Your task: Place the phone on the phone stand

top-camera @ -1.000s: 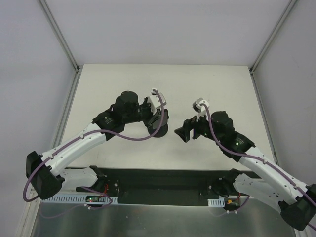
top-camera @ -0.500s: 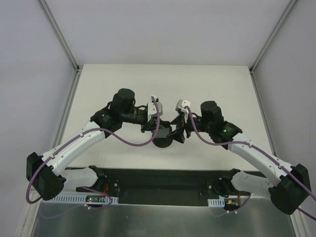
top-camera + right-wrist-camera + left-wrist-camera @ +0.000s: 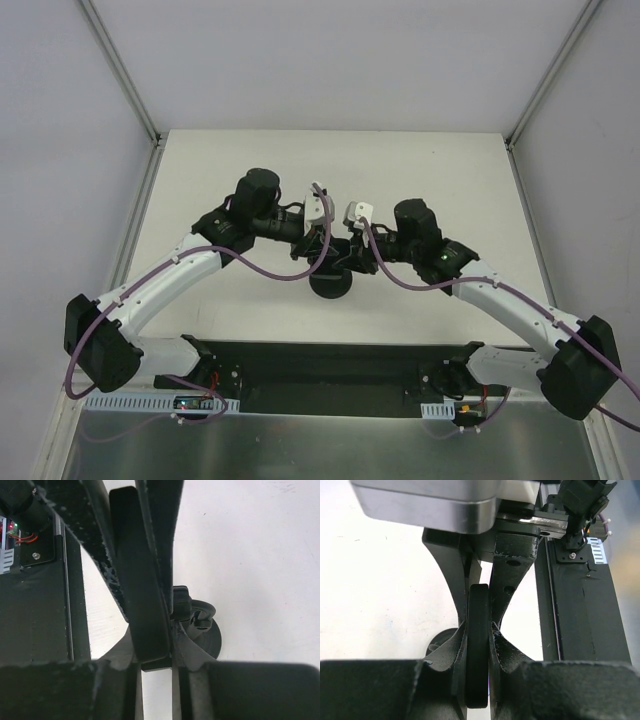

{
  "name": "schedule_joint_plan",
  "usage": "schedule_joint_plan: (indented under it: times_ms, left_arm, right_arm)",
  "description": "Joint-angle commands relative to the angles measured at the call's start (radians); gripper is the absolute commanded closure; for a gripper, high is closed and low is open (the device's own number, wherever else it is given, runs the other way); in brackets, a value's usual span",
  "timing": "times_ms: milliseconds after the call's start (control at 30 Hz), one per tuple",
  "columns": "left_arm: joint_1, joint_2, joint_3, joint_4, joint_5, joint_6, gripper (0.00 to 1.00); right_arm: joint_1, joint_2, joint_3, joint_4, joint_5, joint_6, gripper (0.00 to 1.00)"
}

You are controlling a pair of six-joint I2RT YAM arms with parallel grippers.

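Now the two hands meet over the middle of the surface (image 3: 260, 555), whereas one second ago they were well apart, with the right hand (image 3: 150, 645) open wide and off to the side. The right hand has since closed on the phone (image 3: 478, 655), and the left hand (image 3: 480, 627) grips it too, fingers almost fully together. The phone is a thin black slab with rounded edges, glossy, seen edge-on and upright between both pairs of matte, rough black fingers; the hands hold it from opposite ends. The phone stand (image 3: 202, 630), all black with a round disc base and a small pronged cradle, stands on the pale surface just below the hands, apart from the phone.
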Motion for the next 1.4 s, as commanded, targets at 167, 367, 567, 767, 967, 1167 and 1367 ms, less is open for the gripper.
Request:
schedule_joint_plan:
  times_ms: [167,367,567,767,967,1167,1367]
  left_arm:
    - [-0.024,0.041,0.036,0.123,0.015,0.013,1.00]
    - [-0.024,0.030,0.013,0.145,0.038,0.006,1.00]
    - [-0.005,0.033,0.073,0.145,-0.018,-0.177,0.48]
    - [0.060,-0.081,-0.018,0.194,-0.095,-0.358,0.01]
    - [0.130,-0.250,-0.236,0.329,-0.230,-0.530,0.36]
    - [0.153,-0.185,-0.329,0.395,-0.023,-0.589,0.07]
    - [0.151,-0.001,-0.258,0.384,0.123,-0.586,0.35]
  right_arm:
    - [0.028,-0.061,-0.087,0.211,0.291,0.430,1.00]
    - [0.034,-0.127,-0.098,0.185,0.262,0.478,1.00]
    - [-0.015,-0.121,-0.124,0.210,0.104,0.373,1.00]
    - [-0.047,-0.127,-0.133,0.204,0.037,0.329,1.00]
    - [-0.122,-0.131,-0.146,0.202,-0.149,0.321,1.00]
    - [-0.167,-0.117,-0.120,0.170,-0.263,0.306,1.00]
    - [-0.181,-0.109,-0.104,0.167,-0.291,0.309,1.00]
